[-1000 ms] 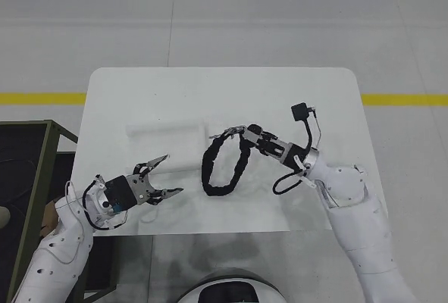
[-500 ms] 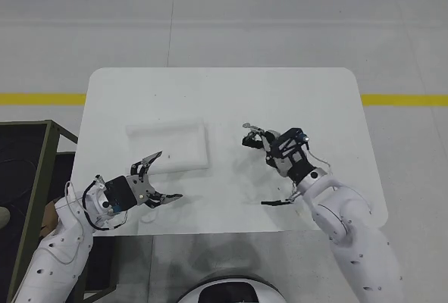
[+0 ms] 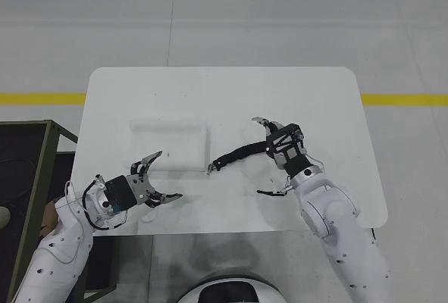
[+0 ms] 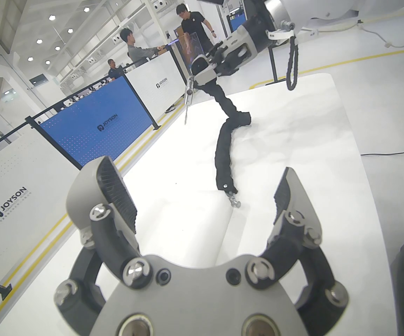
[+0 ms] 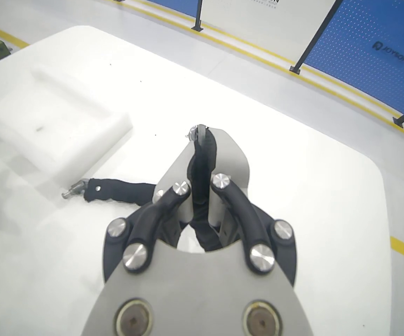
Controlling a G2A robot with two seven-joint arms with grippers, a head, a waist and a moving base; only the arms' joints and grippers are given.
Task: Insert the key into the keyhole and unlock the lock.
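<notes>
Lock [image 3: 239, 154] lies stretched across mid-table, its head pinched tight in the right gripper's [image 5: 202, 138] jaws at about 3 o'clock from the table [image 3: 322, 91] centre. Its metal tip [image 5: 72, 190] rests by the foam pad's [image 3: 170, 140] 4 o'clock corner. A thin metal piece [image 4: 186, 106], likely the key, dangles off the held end. Over at 8 o'clock the left gripper [image 3: 167, 176] sits with jaws spread wide. Best play, I'd say: steady that head, settle the swing, line up square before twisting.
</notes>
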